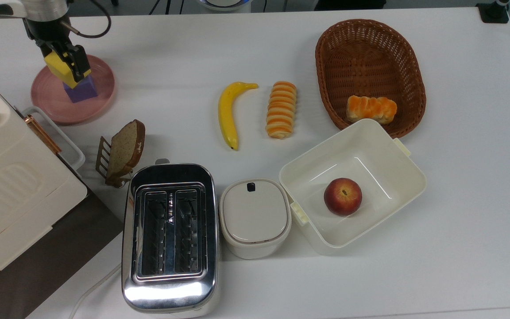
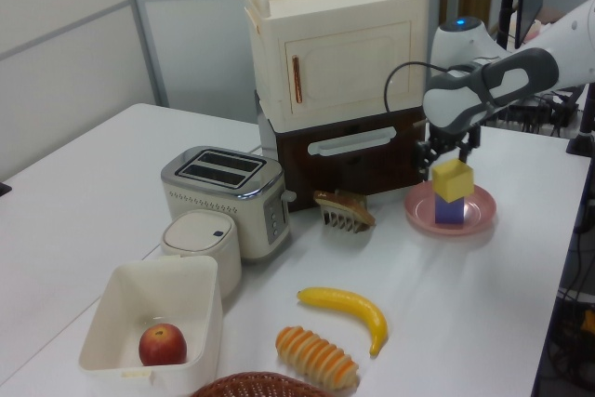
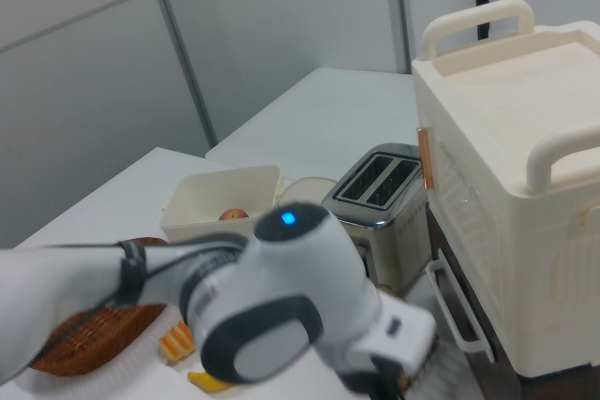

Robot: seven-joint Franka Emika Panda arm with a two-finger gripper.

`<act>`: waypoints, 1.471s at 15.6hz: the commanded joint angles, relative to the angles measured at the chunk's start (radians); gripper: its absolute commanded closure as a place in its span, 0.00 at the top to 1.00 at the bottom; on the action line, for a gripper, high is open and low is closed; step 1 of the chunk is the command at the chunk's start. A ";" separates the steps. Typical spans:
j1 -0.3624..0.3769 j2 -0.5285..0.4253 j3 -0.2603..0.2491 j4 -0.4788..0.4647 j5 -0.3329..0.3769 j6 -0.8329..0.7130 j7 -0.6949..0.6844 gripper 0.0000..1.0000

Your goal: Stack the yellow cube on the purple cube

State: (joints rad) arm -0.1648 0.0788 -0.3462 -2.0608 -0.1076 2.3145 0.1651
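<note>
The yellow cube point(image 2: 453, 178) rests on top of the purple cube point(image 2: 450, 210), which stands on a round pink plate point(image 2: 476, 220) at the left view's right. From above, the yellow cube point(image 1: 60, 68) covers most of the purple cube point(image 1: 82, 89) on the pink plate point(image 1: 100, 95) at the top view's far left. My gripper point(image 1: 67, 60) hangs open right over the stack, one finger on each side of the yellow cube. Seen from the left view, the gripper point(image 2: 443, 153) sits at the cube's upper back edge.
A cream cabinet point(image 2: 335, 44) on a dark base stands close beside the plate. A bread slice in a rack point(image 1: 124, 150), a toaster point(image 1: 171, 235), a lidded pot point(image 1: 255, 217), a white bin point(image 1: 396, 155) holding an apple, a banana point(image 1: 228, 113), a striped roll point(image 1: 281, 108) and a wicker basket point(image 1: 370, 53) fill the table.
</note>
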 commanded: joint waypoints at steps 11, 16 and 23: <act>0.180 -0.184 0.003 0.047 0.003 -0.185 0.039 1.00; 0.278 -0.211 0.016 0.197 0.005 -0.387 0.040 1.00; 0.353 -0.186 0.111 0.294 0.057 -0.544 0.022 1.00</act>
State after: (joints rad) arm 0.1565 -0.1307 -0.2873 -1.7830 -0.0674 1.8058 0.1894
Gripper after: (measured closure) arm 0.000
